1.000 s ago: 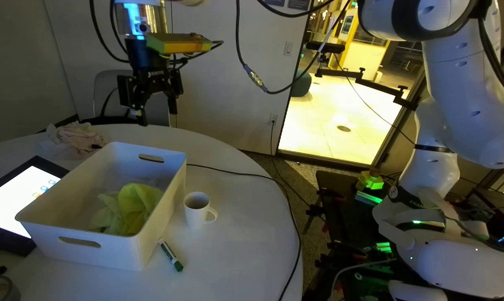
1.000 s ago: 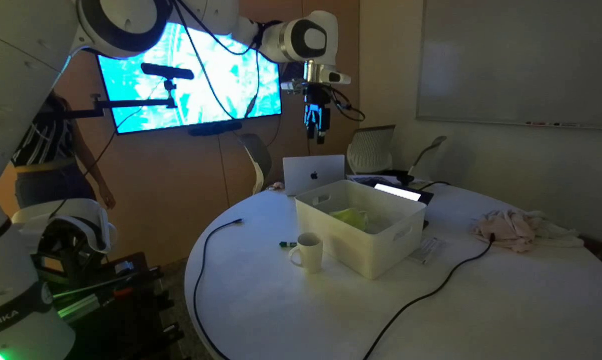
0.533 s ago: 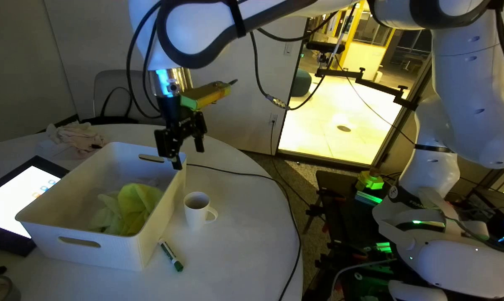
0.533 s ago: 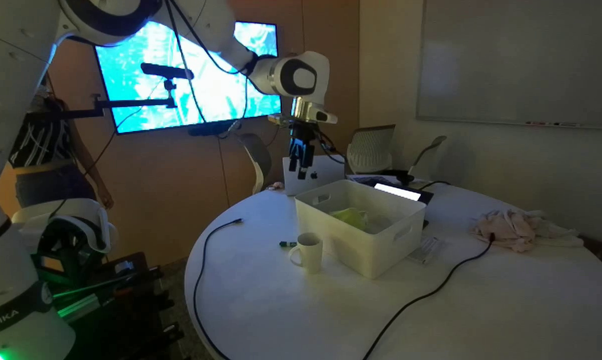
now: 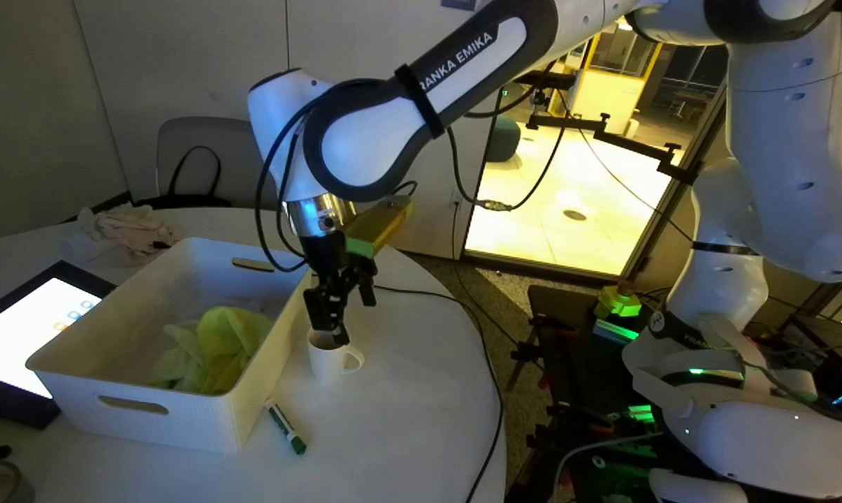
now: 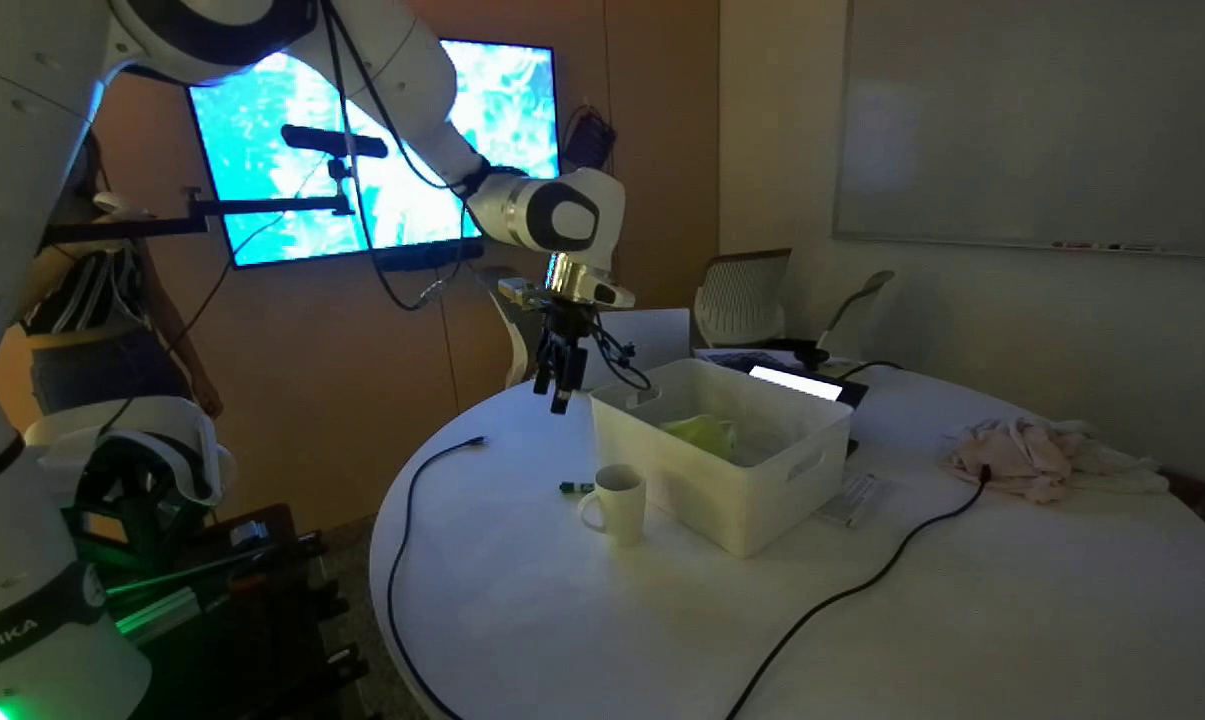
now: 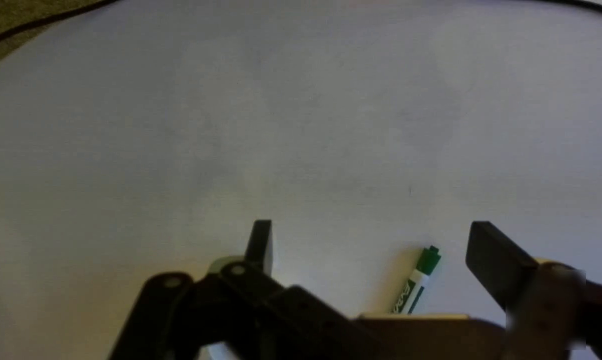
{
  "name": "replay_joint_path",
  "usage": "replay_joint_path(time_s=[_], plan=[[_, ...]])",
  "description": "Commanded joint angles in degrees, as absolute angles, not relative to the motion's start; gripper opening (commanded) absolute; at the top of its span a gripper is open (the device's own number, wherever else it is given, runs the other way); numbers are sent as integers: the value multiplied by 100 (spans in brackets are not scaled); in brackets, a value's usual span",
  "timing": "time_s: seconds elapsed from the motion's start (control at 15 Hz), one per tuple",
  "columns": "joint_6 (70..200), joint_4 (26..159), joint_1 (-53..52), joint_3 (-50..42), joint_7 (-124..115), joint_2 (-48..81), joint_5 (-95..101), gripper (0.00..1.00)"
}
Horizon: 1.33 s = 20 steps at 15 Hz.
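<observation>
My gripper (image 5: 355, 319) hangs open above the white round table, beside the bin, with nothing between its fingers. In the wrist view a green-and-white marker (image 7: 415, 280) lies on the tabletop below the gap between the fingertips, its lower end hidden. A white mug (image 6: 622, 505) stands upright near the bin; in an exterior view one fingertip overlaps the rim of the mug (image 5: 326, 367), but in the other picture the gripper (image 6: 551, 397) is apart from it and higher. The white bin (image 5: 148, 423) holds a crumpled yellow-green cloth (image 5: 225, 342).
A lit tablet (image 5: 29, 335) lies against the bin's far side from the arm. Pinkish cloth (image 6: 1022, 460) is heaped on the table, and a laptop (image 6: 652, 335) stands behind the bin. Black cables (image 6: 862, 590) run across the tabletop.
The gripper has come down a long way toward the table and shifted toward the side where the mug stands, staying open. Mug, marker, bin and cloths have not moved.
</observation>
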<state>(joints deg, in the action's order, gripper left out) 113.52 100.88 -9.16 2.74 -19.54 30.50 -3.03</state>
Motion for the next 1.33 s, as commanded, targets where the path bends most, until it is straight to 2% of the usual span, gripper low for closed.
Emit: replay_joint_path(time_s=[0.0, 0.8, 1.27], plan=[[11876, 10265, -1194, 289, -2137, 3150, -164, 100], [14216, 10390, -1974, 154, -2808, 4097, -66, 100], [14823, 10159, -2339, -193, -2900, 4557, 172, 100]])
